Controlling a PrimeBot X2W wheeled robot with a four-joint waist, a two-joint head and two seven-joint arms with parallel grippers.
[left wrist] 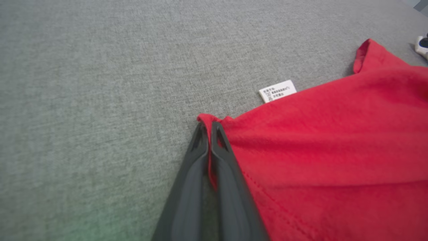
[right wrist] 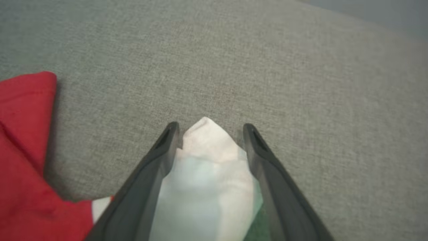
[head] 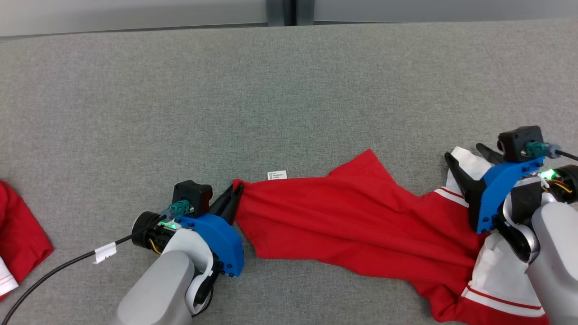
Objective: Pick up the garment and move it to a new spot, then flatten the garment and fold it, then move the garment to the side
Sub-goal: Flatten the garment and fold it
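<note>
**Left corner pinched, right jaws spread over the white sleeve**

At your far left, a second red cloth lies on the grey table, cut off by the edge of the head view and well apart from the work. A black cable with a white tag trails between it and the left arm.

Your left gripper has its fingers pressed together on the left corner of the red garment. In the left wrist view, a sliver of red hem shows between the two dark fingers. A small white care label lies flat on the table just beyond the garment's upper edge, near that corner.

The garment stretches from this pinch across the near middle of the table, its lower edge sloping toward the bottom right corner. One red point rises at the middle of the far edge. A wide stretch of grey surface lies between that edge and the table's far rim.

At the right, your right gripper stands spread. A white sleeve tip lies between its fingers, which are not pinching it.
</note>
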